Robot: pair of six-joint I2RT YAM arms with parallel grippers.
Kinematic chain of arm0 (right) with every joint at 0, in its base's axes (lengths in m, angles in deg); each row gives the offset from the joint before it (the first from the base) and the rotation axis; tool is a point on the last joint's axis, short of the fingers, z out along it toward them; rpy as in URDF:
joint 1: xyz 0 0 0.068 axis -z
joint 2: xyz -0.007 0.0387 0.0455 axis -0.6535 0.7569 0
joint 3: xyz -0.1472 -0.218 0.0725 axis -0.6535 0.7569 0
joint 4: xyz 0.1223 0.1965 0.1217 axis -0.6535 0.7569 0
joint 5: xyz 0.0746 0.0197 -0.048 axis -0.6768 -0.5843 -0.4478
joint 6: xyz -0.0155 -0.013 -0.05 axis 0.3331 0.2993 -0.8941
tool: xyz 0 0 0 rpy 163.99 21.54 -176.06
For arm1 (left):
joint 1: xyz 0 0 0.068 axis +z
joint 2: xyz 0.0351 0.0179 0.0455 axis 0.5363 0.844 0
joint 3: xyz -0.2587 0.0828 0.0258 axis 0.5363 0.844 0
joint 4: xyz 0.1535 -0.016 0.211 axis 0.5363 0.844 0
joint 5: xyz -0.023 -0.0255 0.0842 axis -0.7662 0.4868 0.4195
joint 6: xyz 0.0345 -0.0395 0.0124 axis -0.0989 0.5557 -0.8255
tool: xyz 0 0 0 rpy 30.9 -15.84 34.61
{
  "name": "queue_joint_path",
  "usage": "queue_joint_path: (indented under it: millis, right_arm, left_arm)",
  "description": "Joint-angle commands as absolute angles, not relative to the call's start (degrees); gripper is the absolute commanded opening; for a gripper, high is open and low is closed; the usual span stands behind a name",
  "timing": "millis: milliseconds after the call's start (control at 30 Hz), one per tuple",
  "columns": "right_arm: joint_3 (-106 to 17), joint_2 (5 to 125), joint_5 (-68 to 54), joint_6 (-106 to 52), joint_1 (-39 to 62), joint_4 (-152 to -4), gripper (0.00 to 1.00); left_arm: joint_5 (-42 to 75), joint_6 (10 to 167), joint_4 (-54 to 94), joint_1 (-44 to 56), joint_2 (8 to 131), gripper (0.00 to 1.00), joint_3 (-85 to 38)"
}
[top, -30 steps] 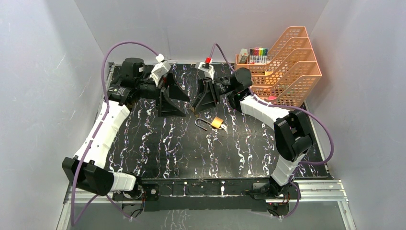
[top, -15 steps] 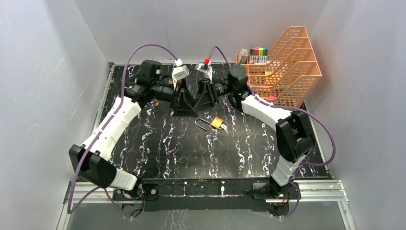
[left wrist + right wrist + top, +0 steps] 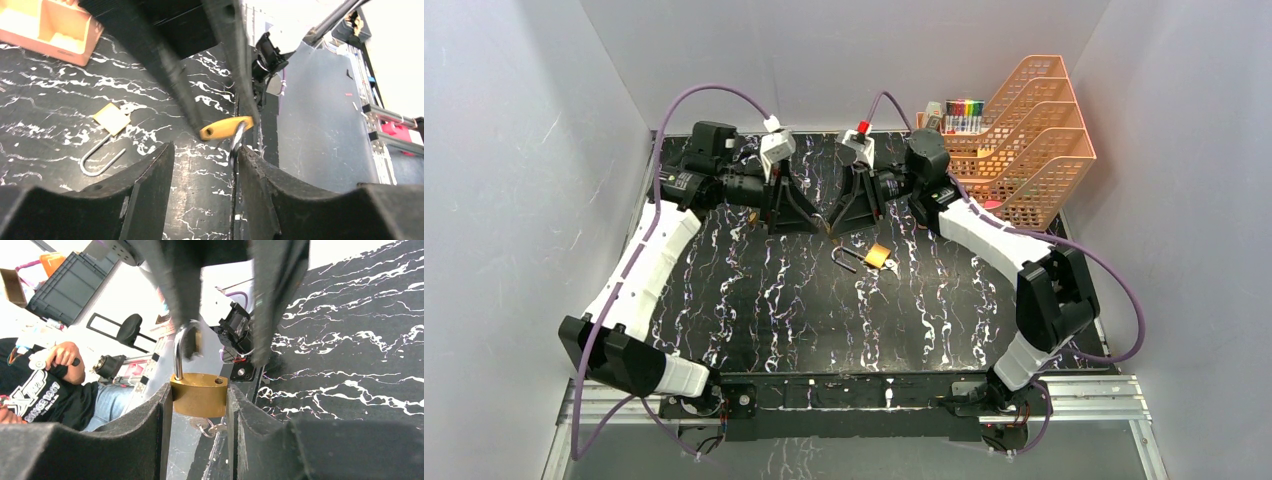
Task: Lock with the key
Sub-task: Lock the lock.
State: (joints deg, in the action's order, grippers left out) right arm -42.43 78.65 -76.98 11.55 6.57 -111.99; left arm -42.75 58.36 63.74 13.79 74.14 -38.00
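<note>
Right gripper (image 3: 199, 391) was clamped on the brass body of a padlock (image 3: 199, 397), holding it in the air over the far middle of the table (image 3: 754, 300), with keys (image 3: 205, 426) hanging under it. Its shackle (image 3: 178, 352) pointed at the left gripper (image 3: 206, 147), whose jaws stood half apart around the steel loop, touching one side at most. One hole in the body looked empty, so the loop seemed unseated. If the left jaws pinched off-centre, the padlock would likely twist or slip out of its hold; a misaligned push could jam the loop. A second padlock (image 3: 877, 256) lay open on the table nearby.
</note>
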Motion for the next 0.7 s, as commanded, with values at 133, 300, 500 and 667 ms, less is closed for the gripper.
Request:
queue_joint_path:
  millis: [133,300,500,667]
  right_arm:
    - [-45.19,74.34,-78.63,9.32,6.84,-112.36,0.00]
    - [-45.53,74.88,-78.71,9.40,6.82,-112.41,0.00]
    - [-45.86,75.40,-78.76,9.88,6.81,-112.79,0.00]
    - [-45.87,75.64,-78.68,10.54,6.80,-113.50,0.00]
  left_arm:
    - [-47.99,58.69,61.97,16.75,73.03,0.41,-38.38]
    - [-52.99,59.61,59.05,16.72,71.92,0.74,-37.97]
    - [-57.98,59.19,56.38,16.72,69.67,0.74,-36.78]
    - [-59.43,59.26,56.25,16.75,70.16,0.63,-36.39]
